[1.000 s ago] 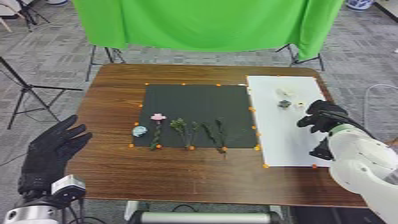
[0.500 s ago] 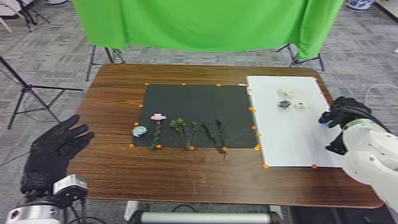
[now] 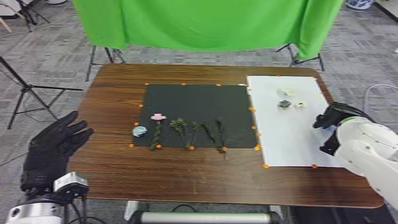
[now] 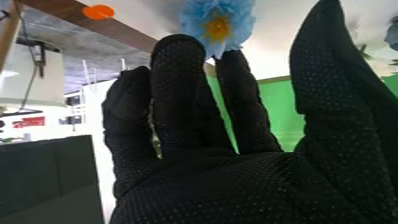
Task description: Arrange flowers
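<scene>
Just by the fingertips of the right hand [image 3: 334, 116], a blue flower [image 4: 202, 19], fingers extended, thumb apart.

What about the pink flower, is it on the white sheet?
No, the pink flower lies on the black mat.

This looks like a robotics lab or test studio with an office-like floor. Patterned grey carpet [image 3: 124, 57] surrounds a brown wooden table [image 3: 160, 185], and a green backdrop cloth [image 3: 209, 25] hangs beyond it near a black tripod [image 3: 28, 89]. A white robot arm [image 3: 369, 145] comes in over the tabletop, where small orange markers [image 3: 252, 108] edge a black mat [image 3: 200, 100].
</scene>
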Tool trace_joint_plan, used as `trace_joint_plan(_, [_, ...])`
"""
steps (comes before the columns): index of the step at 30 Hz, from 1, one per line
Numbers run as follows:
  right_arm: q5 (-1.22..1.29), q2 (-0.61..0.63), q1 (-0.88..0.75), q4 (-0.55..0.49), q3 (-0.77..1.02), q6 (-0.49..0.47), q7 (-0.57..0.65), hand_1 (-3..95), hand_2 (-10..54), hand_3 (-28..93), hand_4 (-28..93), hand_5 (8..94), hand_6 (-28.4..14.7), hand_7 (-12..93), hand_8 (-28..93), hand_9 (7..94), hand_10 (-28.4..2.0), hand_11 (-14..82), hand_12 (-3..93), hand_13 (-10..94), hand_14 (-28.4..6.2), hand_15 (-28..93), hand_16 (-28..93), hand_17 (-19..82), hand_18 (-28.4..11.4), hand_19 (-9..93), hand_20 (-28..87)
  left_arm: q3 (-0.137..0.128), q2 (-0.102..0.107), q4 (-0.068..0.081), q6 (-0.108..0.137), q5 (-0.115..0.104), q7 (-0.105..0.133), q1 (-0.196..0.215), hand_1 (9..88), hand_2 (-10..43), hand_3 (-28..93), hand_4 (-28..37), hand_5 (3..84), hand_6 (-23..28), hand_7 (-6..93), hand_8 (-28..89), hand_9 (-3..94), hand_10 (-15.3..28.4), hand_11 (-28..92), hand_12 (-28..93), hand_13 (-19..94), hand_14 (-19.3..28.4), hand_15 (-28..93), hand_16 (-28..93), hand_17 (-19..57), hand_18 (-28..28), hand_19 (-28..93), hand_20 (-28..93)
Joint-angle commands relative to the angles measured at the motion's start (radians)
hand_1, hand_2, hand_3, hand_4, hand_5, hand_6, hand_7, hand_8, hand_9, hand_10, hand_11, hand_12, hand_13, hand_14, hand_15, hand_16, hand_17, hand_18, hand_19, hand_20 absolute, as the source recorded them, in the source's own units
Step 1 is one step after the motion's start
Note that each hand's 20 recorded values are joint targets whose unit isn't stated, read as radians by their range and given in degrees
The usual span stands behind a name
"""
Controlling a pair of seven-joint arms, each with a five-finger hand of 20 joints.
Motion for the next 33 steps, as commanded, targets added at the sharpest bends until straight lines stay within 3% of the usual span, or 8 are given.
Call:
trace_joint_plan(1, [-0.003,-0.024,-0.025,-0.007,0.024,-0.051,0.104,32.4,-9.2,90,-28,47.0,-4.3,22,-16,47.6,-17.6,21.0,12.5,60,-10.6,86,4,27,-23.2,93,42,-0.003,-0.014,-0.002,0.005,0.000,-0.008,0.019,25.5,3.7,83,-18.3,42.6,11.6,15.4,-10,39.9,20.2,28,10,31,27.3,53,-10,-4.8,25.3,68,-7])
trace_joint_plan(2, [-0.009,-0.020,-0.029,-0.010,0.020,-0.046,0.109,32.5,-9.3,90,-28,47.2,-4.4,22,-16,47.8,-18.2,20.9,12.4,61,-10.7,86,5,28,-23.3,93,42,-0.004,-0.014,-0.001,0.004,0.000,-0.008,0.018,25.5,3.7,83,-18.3,42.6,11.6,15.4,-10,39.9,20.2,28,10,31,27.3,53,-10,-4.8,25.3,68,-7])
trace_joint_plan(6, [-0.013,-0.022,0.032,0.007,-0.046,-0.026,0.105,32.8,-9.4,90,-28,47.7,-4.8,21,-16,48.1,-19.4,20.3,12.1,61,-10.6,85,5,28,-24.1,93,43,0.009,0.004,0.007,0.016,-0.018,0.034,0.027,25.6,3.7,83,-18.3,42.6,11.6,15.5,-10,39.9,20.2,28,10,31,27.3,53,-10,-4.8,25.3,68,-7])
trace_joint_plan(8, [-0.015,-0.032,0.040,0.013,-0.057,-0.031,0.113,33.0,-9.5,90,-28,48.2,-5.0,21,-16,48.5,-19.5,20.2,12.2,62,-10.7,85,5,29,-24.3,93,43,0.012,0.010,0.009,0.017,-0.020,0.038,0.023,25.6,3.6,83,-18.3,42.7,11.7,15.5,-10,39.9,20.2,28,10,31,27.2,53,-10,-4.8,25.3,68,-7])
trace_joint_plan(12, [-0.023,-0.030,0.039,0.013,-0.087,-0.015,0.109,34.2,-9.5,90,-28,50.7,-4.6,21,-15,51.8,-19.6,20.4,12.2,63,-10.7,84,6,30,-24.9,93,44,0.009,0.017,0.008,0.013,-0.016,0.035,0.012,25.6,3.7,83,-18.4,42.7,11.7,15.5,-10,39.9,20.2,28,10,31,27.2,53,-10,-4.9,25.2,68,-7])
trace_joint_plan(19, [-0.014,-0.043,0.029,0.006,-0.104,-0.021,0.143,39.8,-9.5,89,-28,57.2,-4.8,23,-16,62.0,-17.8,25.2,13.0,69,-8.9,82,8,34,-25.7,93,44,0.003,-0.003,0.005,0.001,-0.002,0.006,0.013,25.5,3.7,83,-18.4,42.7,11.7,15.5,-10,39.9,20.2,28,10,31,27.2,53,-10,-5.0,25.1,67,-8])
trace_joint_plan(30, [-0.024,-0.045,-0.024,-0.019,-0.088,-0.028,0.142,43.0,-9.5,89,-28,60.7,-4.3,25,-16,68.1,-16.5,28.3,13.3,73,-7.9,81,11,37,-25.8,93,44,-0.001,-0.013,0.001,0.003,0.001,-0.010,0.016,25.5,3.6,83,-18.5,42.8,11.7,15.5,-10,39.9,20.1,28,10,31,27.3,53,-10,-5.3,24.8,67,-8])
trace_joint_plan(33, [-0.032,-0.058,-0.015,-0.015,-0.100,-0.031,0.134,44.9,-9.5,86,-28,63.3,-3.8,26,-13,71.5,-14.6,27.7,16.7,74,-7.5,80,12,37,-25.7,93,44,0.001,-0.015,0.002,0.003,0.003,-0.012,0.012,25.5,3.7,83,-18.6,42.9,11.7,15.6,-10,39.9,20.1,28,10,31,27.3,53,-10,-5.3,24.7,66,-8])
